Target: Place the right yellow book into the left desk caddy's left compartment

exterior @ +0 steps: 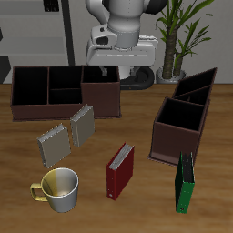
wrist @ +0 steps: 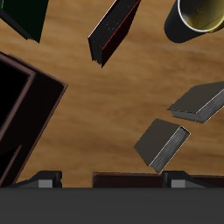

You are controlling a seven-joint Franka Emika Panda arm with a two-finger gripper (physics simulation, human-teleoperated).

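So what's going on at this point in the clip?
Nothing is being handled yet. The gripper hangs open and empty above the back of the table. The right yellow book sits on the table beside its twin, close to the mug. The left desk caddy waits across the table, apart from both books.

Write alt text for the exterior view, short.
Robot gripper hangs over the table's back edge, holding nothing. Below: two maroon desk caddies, two tan books standing together, a red book, a green book, a mug.
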